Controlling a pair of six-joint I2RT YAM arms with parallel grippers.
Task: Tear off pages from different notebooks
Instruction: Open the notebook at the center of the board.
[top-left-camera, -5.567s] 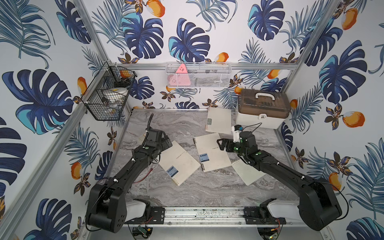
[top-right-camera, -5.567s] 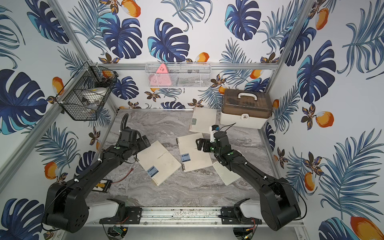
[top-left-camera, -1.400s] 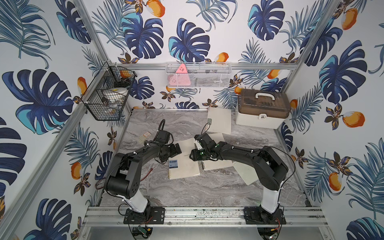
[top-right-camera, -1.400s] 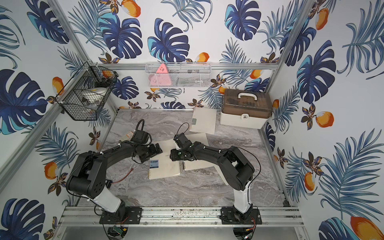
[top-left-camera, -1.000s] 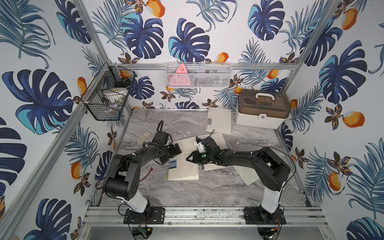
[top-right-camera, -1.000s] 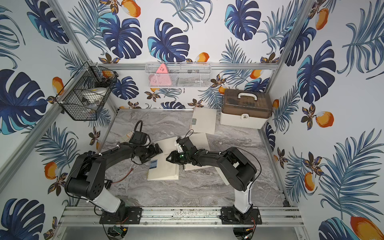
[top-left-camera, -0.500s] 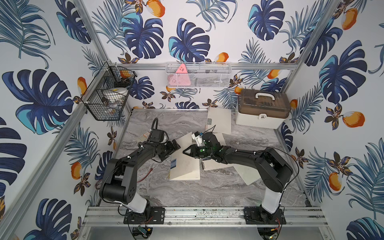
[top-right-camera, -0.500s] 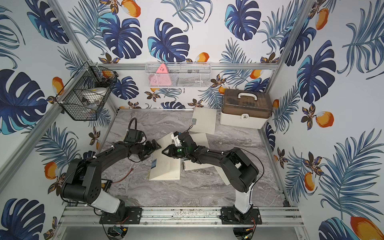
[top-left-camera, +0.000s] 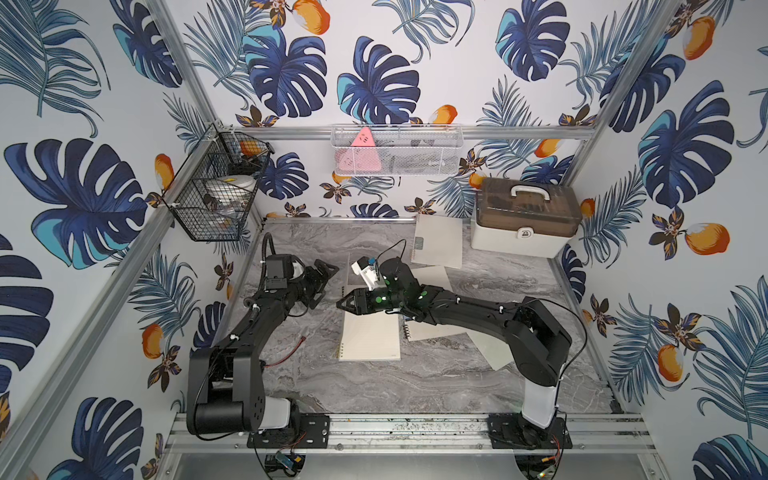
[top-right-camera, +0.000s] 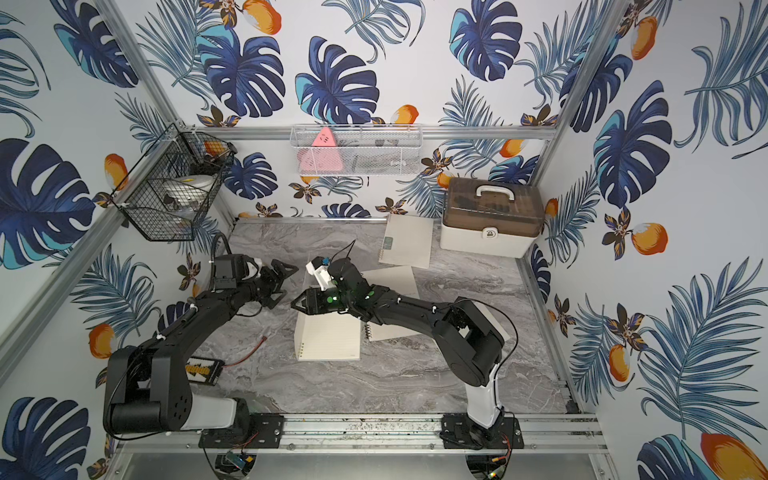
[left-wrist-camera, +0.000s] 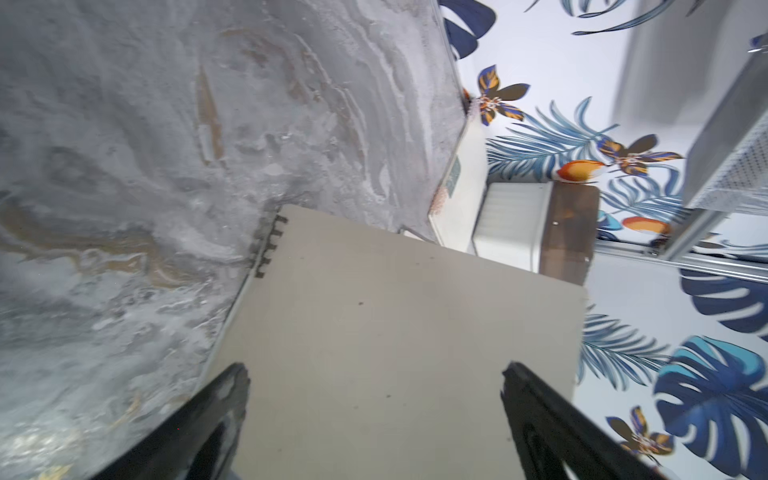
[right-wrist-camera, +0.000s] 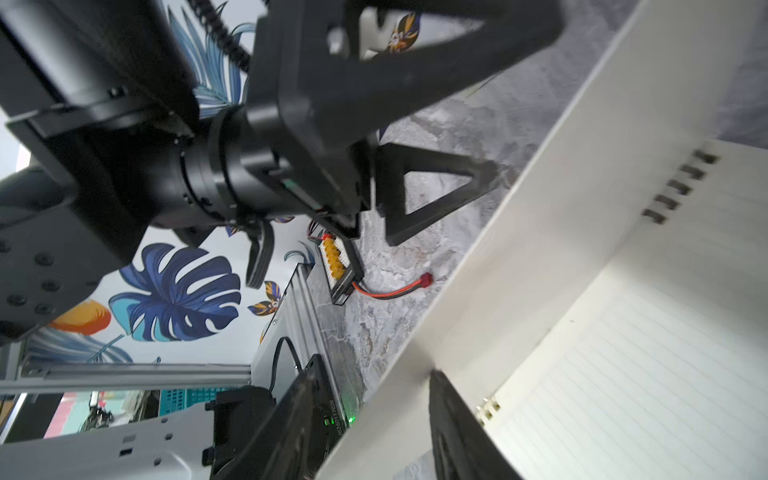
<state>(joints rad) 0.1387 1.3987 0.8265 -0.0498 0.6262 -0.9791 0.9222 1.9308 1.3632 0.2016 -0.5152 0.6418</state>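
On the bench (top-left-camera: 415, 386) the notebook (top-left-camera: 368, 345) lies open, lined page (top-left-camera: 374, 328) bared, its cover (left-wrist-camera: 395, 324) upright between the right pincer (right-wrist-camera: 372, 372) jaws, whether gripped I cannot tell; beyond, the left pincer (left-wrist-camera: 374, 368), released, should probably secure that cover before tearing.

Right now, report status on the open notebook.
Left pincer wide open, facing the raised cover. Right pincer straddles the cover edge, grip unclear. Lined page exposed, untorn. Red cable lies apart.
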